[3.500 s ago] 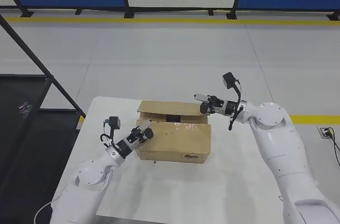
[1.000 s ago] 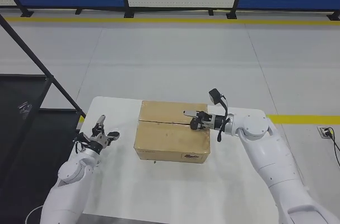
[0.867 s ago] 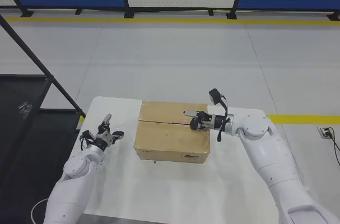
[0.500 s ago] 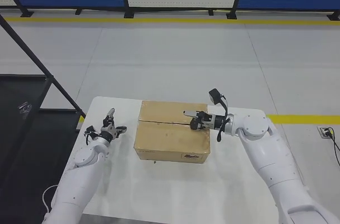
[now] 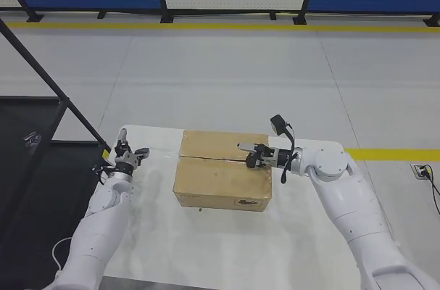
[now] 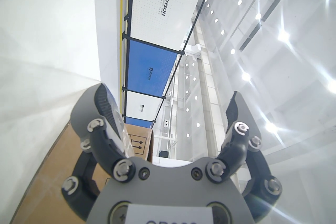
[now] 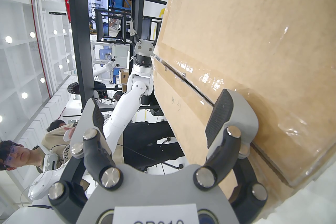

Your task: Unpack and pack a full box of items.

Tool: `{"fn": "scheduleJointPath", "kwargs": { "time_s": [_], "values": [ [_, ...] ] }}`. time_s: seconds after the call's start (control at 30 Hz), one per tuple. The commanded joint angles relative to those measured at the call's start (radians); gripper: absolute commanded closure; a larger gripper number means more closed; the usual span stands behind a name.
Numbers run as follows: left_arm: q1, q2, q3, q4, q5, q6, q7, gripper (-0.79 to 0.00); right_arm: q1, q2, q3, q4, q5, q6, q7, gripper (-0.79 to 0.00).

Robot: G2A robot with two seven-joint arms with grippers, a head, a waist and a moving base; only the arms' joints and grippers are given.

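**At frame centre, a shut box between two wide-open grippers**

Left of centre in the top view, the left gripper [image 5: 130, 147] hangs above the table [image 5: 227, 239], fingers spread wide and holding nothing, apart from the box [image 5: 220, 181]. The box sits mid-frame with its flaps closed and its top facing up. Its long axis runs left to right, and the seam [image 5: 212, 158] between the flaps follows it. Right of centre, the right gripper [image 5: 243, 147] lies wide and empty on the box top, one finger [image 7: 220, 114] beside the seam. If opening comes next, that finger should probably hook a flap edge at the seam and lift gently. The left gripper could steady the left end so the box does not slide.
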Motion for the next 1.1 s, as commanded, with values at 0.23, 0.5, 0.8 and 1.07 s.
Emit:
{"fn": "scheduleJointPath", "kwargs": {
  "time_s": [0.23,0.5,0.8,1.07],
  "values": [
    [0.053,0.012,-0.031,-0.085,0.038,-0.059,0.031,-0.785,0.0,0.0,0.0,0.0,0.0,0.0,0.0,-0.785],
    [0.089,0.024,-0.077,-0.135,0.052,-0.072,0.107,-0.785,0.0,0.0,0.0,0.0,0.0,0.0,0.0,-0.785],
    [0.084,0.028,-0.101,-0.113,0.059,-0.02,0.126,-0.785,0.0,0.0,0.0,0.0,0.0,0.0,0.0,-0.785],
    [0.142,0.026,-0.096,-0.107,0.078,0.011,0.094,-0.785,0.0,0.0,0.0,0.0,0.0,0.0,0.0,-0.785]
  ]
}}
